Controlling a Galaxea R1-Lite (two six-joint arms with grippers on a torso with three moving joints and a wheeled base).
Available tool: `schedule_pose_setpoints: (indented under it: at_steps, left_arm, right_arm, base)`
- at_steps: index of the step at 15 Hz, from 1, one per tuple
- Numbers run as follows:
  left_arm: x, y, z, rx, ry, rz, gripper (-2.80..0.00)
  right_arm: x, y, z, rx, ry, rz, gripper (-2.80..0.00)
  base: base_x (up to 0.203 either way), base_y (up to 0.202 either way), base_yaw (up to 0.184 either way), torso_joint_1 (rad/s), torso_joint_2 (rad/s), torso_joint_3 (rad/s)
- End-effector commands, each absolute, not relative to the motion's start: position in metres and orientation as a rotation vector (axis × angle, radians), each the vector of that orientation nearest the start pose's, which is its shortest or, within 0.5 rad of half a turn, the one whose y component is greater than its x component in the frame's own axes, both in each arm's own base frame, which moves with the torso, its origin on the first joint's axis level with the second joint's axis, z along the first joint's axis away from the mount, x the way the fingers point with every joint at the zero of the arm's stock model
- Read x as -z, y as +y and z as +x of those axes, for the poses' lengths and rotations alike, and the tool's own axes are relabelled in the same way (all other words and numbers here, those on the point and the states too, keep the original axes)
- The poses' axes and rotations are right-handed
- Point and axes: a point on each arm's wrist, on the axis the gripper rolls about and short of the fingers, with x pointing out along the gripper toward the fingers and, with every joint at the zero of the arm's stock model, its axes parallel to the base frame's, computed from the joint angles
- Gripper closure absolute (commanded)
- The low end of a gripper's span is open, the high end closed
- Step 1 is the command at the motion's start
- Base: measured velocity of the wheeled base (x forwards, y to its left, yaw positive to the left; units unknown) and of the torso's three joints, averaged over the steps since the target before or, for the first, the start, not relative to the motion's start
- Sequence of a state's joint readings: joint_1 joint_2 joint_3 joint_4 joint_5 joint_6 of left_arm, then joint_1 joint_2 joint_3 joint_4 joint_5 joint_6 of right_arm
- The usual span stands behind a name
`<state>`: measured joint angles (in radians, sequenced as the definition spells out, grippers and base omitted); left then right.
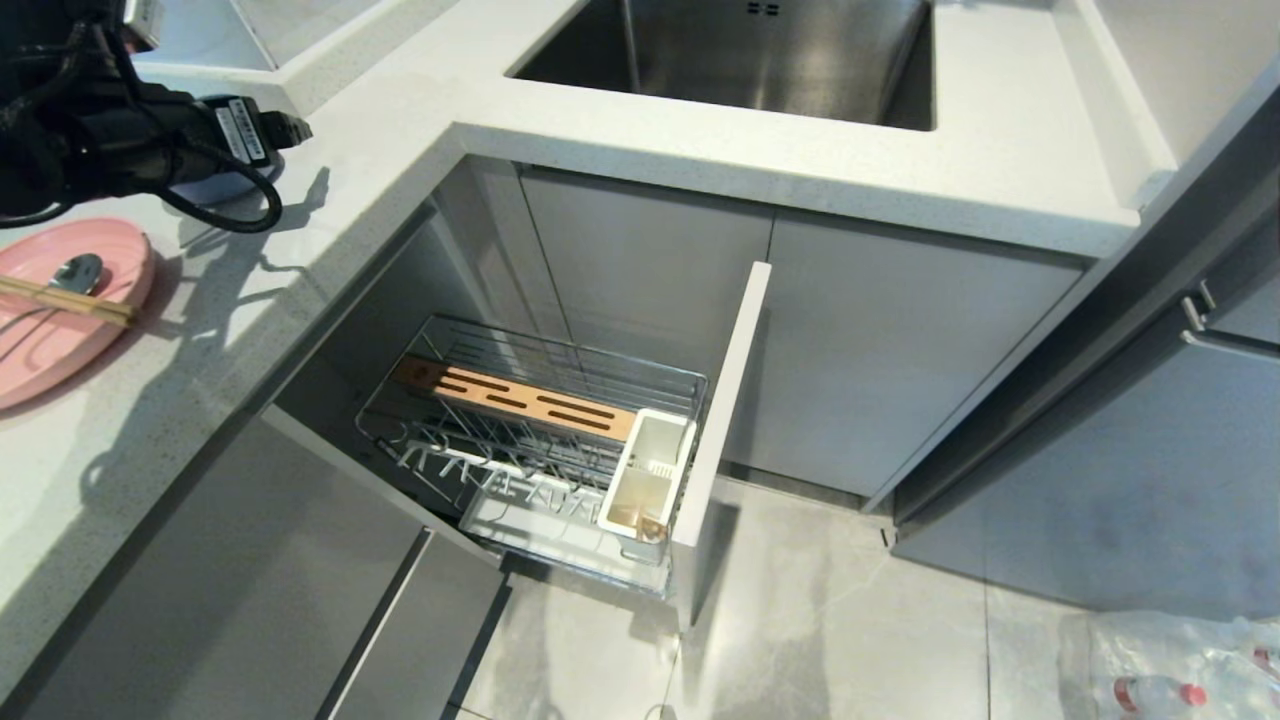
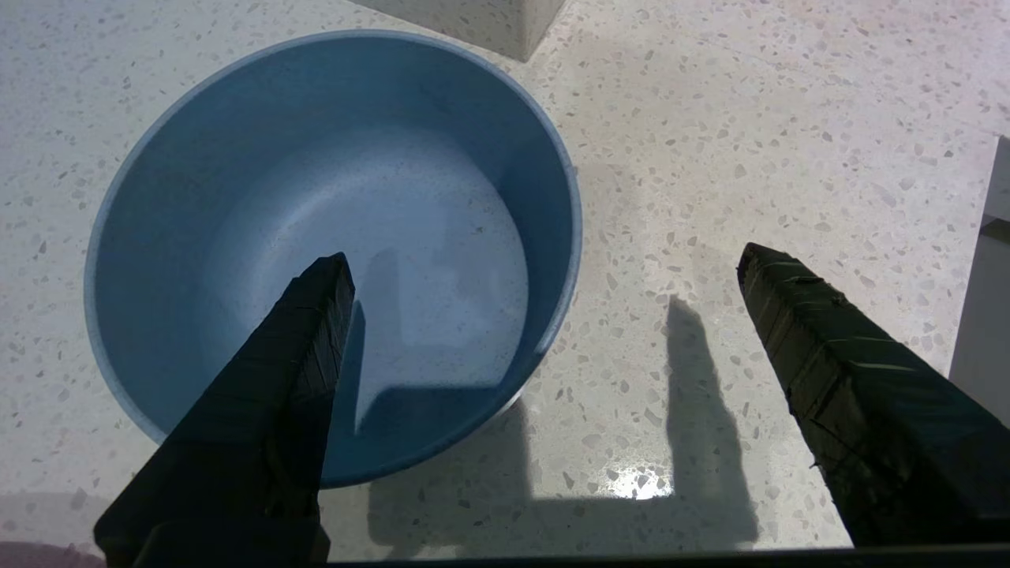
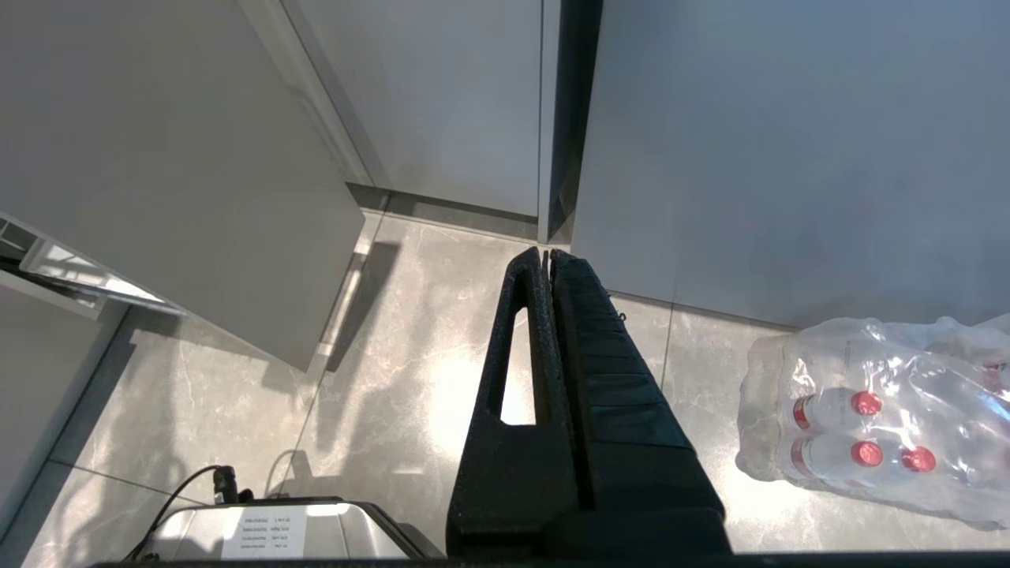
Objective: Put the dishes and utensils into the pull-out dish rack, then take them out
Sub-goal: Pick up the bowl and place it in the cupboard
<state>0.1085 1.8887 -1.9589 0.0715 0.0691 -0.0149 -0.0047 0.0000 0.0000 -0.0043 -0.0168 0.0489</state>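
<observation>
Pull-out dish rack point(image 1: 545, 440) stands drawn out below the surface point(image 1: 420, 150), wire basket bare; pink plate point(image 1: 60, 320) on the surface carries chopsticks point(image 1: 65, 298) and spoon point(image 1: 75, 272)
Left wrist: left hand point(image 2: 544, 268) released, fingers straddling the blue bowl point(image 2: 331, 244) rim
Right wrist: right hand point(image 3: 548, 256) clenched, empty, above the floor point(image 3: 394, 379), bottled water pack point(image 3: 876, 418) nearby

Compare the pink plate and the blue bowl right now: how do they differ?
The pink plate is flat and shallow; the blue bowl is deep with tall walls. The plate carries the chopsticks and spoon; the bowl is empty. The open left gripper straddles the bowl's rim, one finger over its inside; nothing reaches for the plate. Both sit on the speckled countertop, outside the dish rack.
</observation>
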Motion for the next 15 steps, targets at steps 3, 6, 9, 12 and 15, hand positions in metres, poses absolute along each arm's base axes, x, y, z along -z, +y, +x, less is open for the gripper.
schedule_pose_setpoints:
  at_steps: [3, 6, 9, 12, 15]
  left_arm:
    - [-0.3723, 0.0424, 0.3626, -0.183, 0.003, -0.003, -2.80]
    - [-0.3725, 0.0441, 0.3624, -0.189, 0.002, 0.001, 0.00]
    - [-0.3734, 0.0450, 0.3612, -0.192, 0.001, 0.009, 0.00]
    - [-0.3734, 0.0455, 0.3606, -0.193, 0.002, 0.009, 0.00]
    - [-0.3739, 0.0454, 0.3596, -0.193, 0.004, 0.009, 0.00]
  right_arm:
    - [-0.0760, -0.0003, -0.0227, 0.021, -0.004, 0.049, 0.00]
    - [-0.0760, -0.0003, -0.0227, 0.021, -0.004, 0.049, 0.00]
    - [-0.0760, -0.0003, -0.0227, 0.021, -0.004, 0.049, 0.00]
    - [-0.0760, -0.0003, -0.0227, 0.021, -0.004, 0.049, 0.00]
    - [-0.0760, -0.0003, -0.0227, 0.021, -0.004, 0.049, 0.00]
  base:
    - [0.000, 0.000, 0.000, 0.000, 0.00, 0.000]
    - [0.000, 0.000, 0.000, 0.000, 0.00, 0.000]
    - [0.000, 0.000, 0.000, 0.000, 0.00, 0.000]
    - [0.000, 0.000, 0.000, 0.000, 0.00, 0.000]
    - [0.000, 0.000, 0.000, 0.000, 0.00, 0.000]
